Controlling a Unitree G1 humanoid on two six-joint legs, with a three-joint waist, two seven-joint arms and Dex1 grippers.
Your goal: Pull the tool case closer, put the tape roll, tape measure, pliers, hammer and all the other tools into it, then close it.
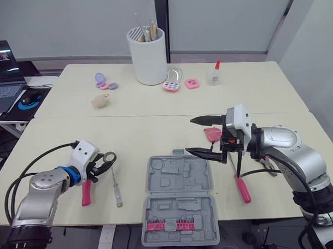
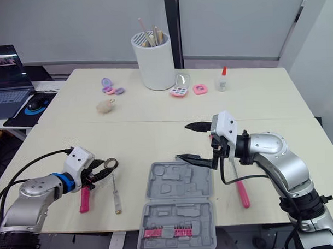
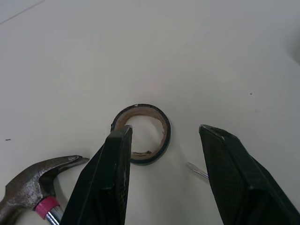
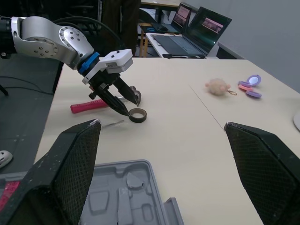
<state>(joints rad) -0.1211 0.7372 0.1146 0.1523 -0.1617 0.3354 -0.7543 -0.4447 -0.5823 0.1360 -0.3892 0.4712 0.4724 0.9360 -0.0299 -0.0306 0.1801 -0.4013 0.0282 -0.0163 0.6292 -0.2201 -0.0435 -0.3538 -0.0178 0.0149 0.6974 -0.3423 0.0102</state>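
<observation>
Black tape roll [image 3: 165, 136] lies flat, just at three o'clock of the left gripper's [image 1: 101, 164] open fingertips — right gripper [image 1: 190, 135], likewise open, well apart.

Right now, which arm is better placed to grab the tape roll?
Left. Its open pincer is down at the tape roll, with one finger over its rim. The right pincer, also open, hangs by the far edge of the case, well away from the roll.

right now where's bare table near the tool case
Bare: the wide band between the tool case and the white holder. Crowded: left of the case by tape roll, screwdriver and hammer; right of it by tape measure and pink-handled tool.
</observation>
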